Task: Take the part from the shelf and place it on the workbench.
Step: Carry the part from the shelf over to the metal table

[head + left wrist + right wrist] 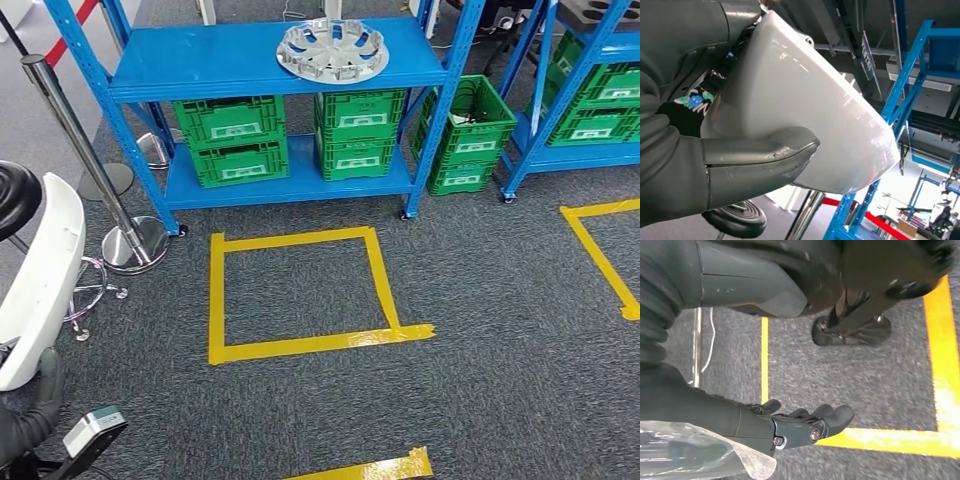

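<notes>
A white, glossy, curved shell part stands up at the far left of the head view, and my left hand grips it from below. In the left wrist view the part lies against the palm with the thick grey thumb pressed across it. The hand's other fingers are hidden behind it. My right hand hangs low over the grey carpet, its fingers stretched out and apart with nothing in them.
A blue shelf stands ahead with a silver wheel cover on top and green crates below. Chrome stanchions stand at the left. A yellow tape square marks the carpet. Another blue rack is at right.
</notes>
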